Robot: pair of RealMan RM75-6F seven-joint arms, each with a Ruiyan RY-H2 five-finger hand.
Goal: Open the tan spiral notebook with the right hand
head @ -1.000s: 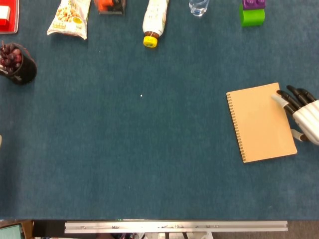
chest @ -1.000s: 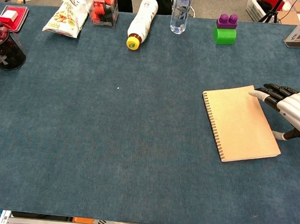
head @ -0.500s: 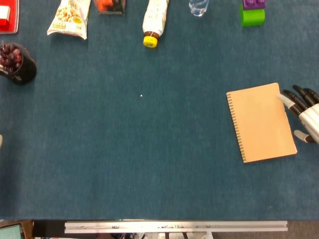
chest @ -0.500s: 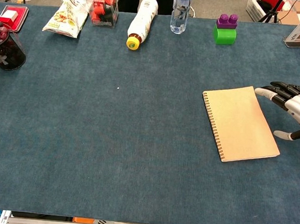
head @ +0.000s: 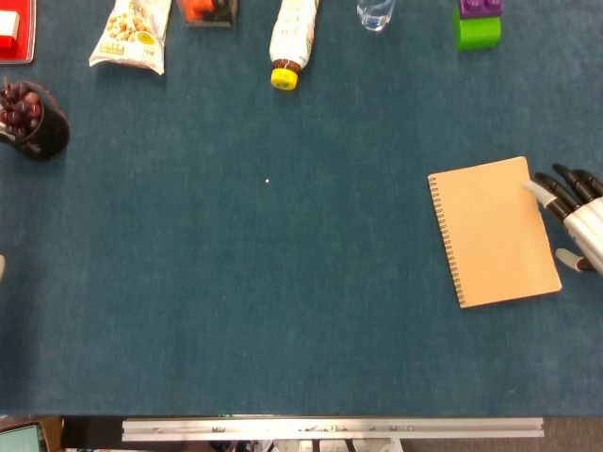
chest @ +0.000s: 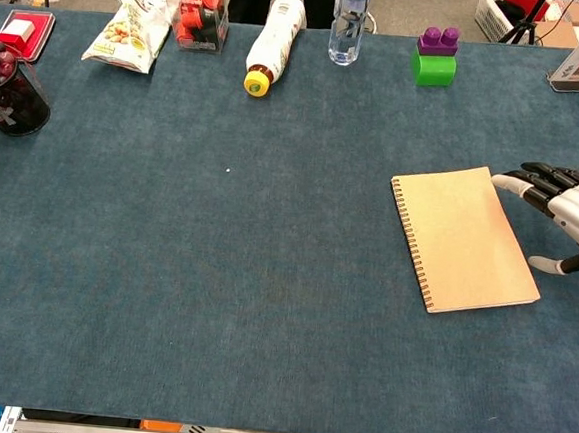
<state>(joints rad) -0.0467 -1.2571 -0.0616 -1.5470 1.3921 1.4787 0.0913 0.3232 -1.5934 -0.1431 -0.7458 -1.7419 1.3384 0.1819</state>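
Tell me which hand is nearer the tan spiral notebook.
Right. The right hand sits just off the free edge of the tan spiral notebook, fingers apart, pointing at its far corner. Only a tip of the left hand appears, at the head view's left edge.

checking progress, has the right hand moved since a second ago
Yes. The right hand has drawn back rightward, off the notebook cover to just past its right edge.

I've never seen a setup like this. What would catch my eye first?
Probably the tan spiral notebook, lying closed on the blue table at the right, with the robot's right hand just beside its free edge, fingers spread. Along the far edge sit a snack bag, a lying bottle and a green-and-purple block.
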